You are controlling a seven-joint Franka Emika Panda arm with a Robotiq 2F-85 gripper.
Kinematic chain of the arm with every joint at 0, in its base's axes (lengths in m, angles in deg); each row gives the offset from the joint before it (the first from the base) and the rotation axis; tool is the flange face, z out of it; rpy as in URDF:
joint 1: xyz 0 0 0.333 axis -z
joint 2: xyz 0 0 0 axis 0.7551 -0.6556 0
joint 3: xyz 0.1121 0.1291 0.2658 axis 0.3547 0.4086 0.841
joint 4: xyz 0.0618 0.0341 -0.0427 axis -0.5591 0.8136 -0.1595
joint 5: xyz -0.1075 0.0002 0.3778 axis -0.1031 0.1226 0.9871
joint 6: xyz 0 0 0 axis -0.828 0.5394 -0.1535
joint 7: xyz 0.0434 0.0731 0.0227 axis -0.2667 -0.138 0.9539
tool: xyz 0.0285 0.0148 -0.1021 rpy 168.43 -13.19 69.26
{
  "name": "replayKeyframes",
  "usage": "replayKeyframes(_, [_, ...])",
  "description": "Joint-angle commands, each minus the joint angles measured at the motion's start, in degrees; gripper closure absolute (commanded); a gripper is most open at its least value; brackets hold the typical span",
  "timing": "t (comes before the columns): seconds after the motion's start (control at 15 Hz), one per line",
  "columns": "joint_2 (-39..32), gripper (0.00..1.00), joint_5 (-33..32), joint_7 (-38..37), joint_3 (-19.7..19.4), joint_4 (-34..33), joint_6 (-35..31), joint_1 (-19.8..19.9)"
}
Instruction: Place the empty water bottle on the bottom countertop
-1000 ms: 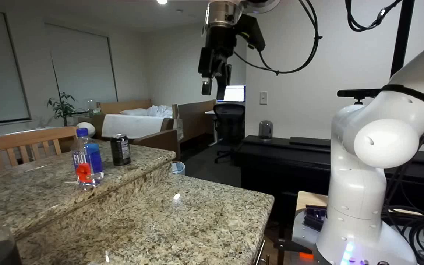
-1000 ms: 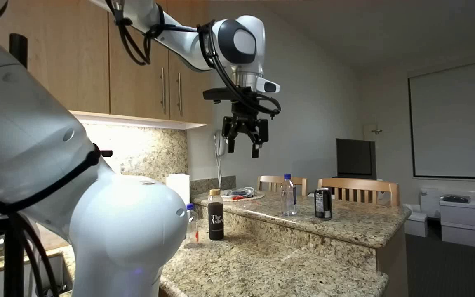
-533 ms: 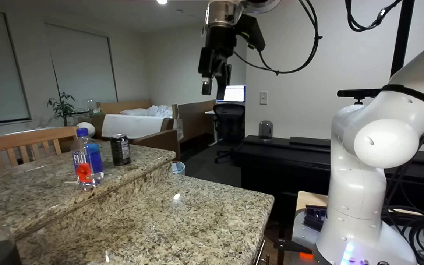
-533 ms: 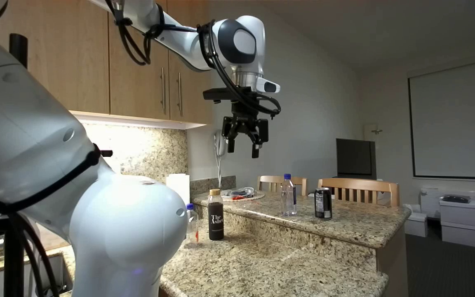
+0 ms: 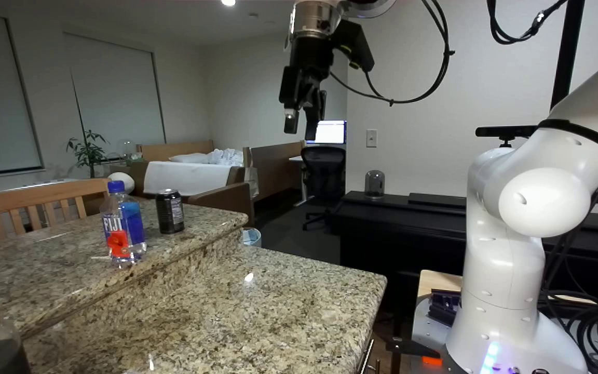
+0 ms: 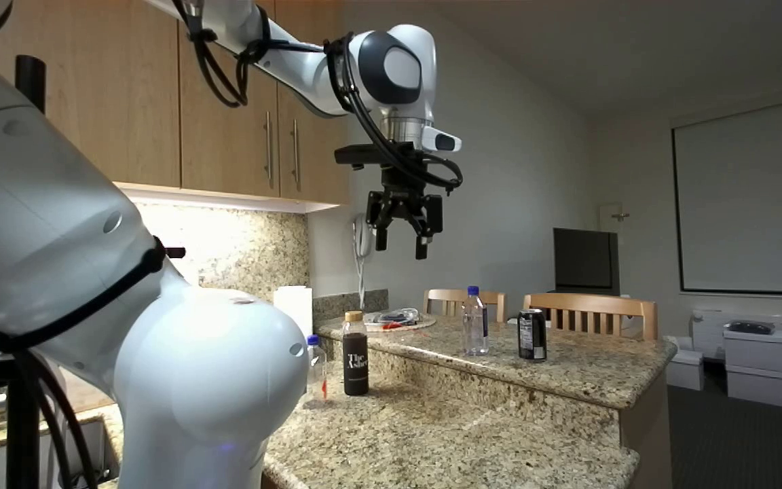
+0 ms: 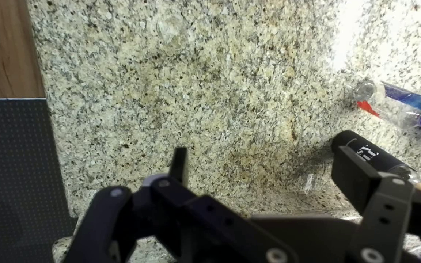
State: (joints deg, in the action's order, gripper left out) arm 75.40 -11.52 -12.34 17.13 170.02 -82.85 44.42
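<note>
a: fingers (image 7: 355,179)?
b: 1 pair, spread wide, nothing held. gripper (image 6: 401,244): pointing down, hanging high, touching nothing.
a: changed since 1.0 s ago?
b: scarcely anything; at most a very slight lift of the gripper. objects all as they stood. for the task, my reading: no progress in that span, approach yet to come.
a: beneath, in the wrist view?
b: bottom countertop (image 7: 196,91), speckled tan granite, the destination. on it, 1 dark bottle (image 6: 356,363), tan cap; just beside that, 1 lookalike bottle (image 7: 397,104), blue cap, red patch, partly hidden by the arm (image 6: 208,394) in an exterior view.
a: and the empty water bottle (image 5: 123,228)?
b: upright on the raised ledge (image 5: 44,265), near its edge, in both exterior views; not seen in the wrist view. taken as the item meant, since the lookalike already stands on the lower level. contents: cannot tell.
a: obstructions?
b: 1 dark can (image 5: 170,211), near the bottle but apart from it; spread fingers could knock it. the ledge's step down must likely be cleared with the bottle lifted. beyond the ledge, wooden chairs (image 6: 591,312), probably out of the way.
</note>
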Motion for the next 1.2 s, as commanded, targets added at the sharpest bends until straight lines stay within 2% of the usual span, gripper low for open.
replayKeyframes(0.0, [-0.3,0.0,0.5,0.5,1.3,-1.1,-2.1,0.6])
replayKeyframes(0.27, [-3.6,0.0,-0.7,1.6,2.6,-5.5,-3.7,-0.1])
replayKeyframes(0.4, [-7.7,0.0,-1.9,1.6,3.9,-8.9,-5.2,-0.2])
replayKeyframes(0.73, [-24.6,0.0,-6.4,1.2,7.4,-20.0,-12.2,-0.1])
replayKeyframes(1.13, [-43.1,0.0,-9.7,0.9,7.6,-35.1,-16.8,-0.8])
